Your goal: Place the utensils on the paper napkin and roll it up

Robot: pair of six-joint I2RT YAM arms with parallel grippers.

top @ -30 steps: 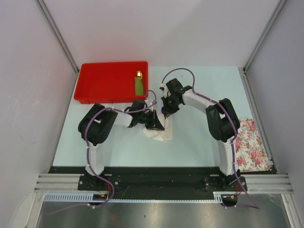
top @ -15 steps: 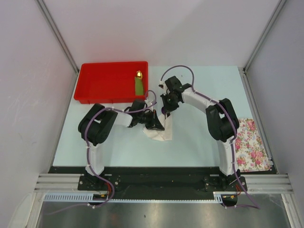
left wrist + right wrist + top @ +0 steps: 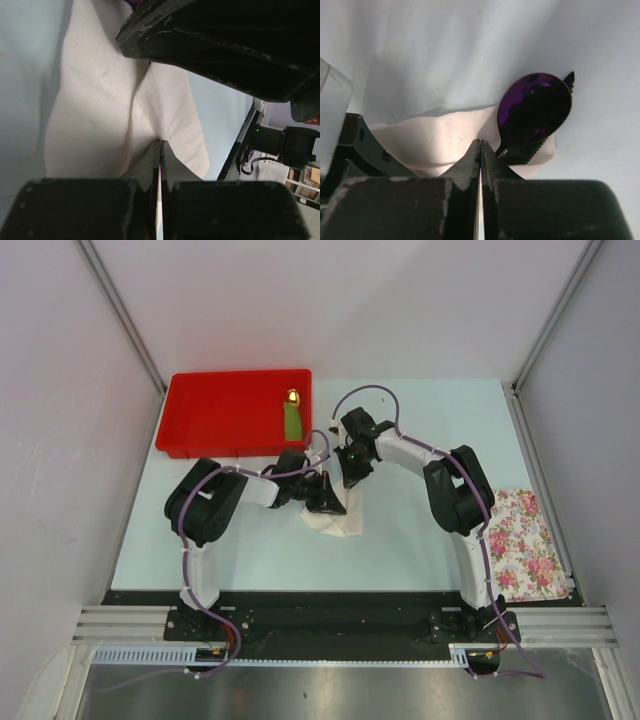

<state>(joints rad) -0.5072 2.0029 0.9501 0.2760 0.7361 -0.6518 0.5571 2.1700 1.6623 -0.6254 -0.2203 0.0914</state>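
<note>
Left gripper (image 3: 160, 146) jaws pressed together at fold of thin white paper napkin (image 3: 95, 120), centre of pale-blue tabletop (image 3: 420, 540); can't tell if paper's pinched. Right gripper (image 3: 480, 145) closed too, beside purple-bowled spoon (image 3: 532, 110) + black serrated knife (image 3: 568, 80) poking from wrap. Paper's soft, tears easily; utensils stiff, prob slick, so grip folded edge. No legible txt.
</note>
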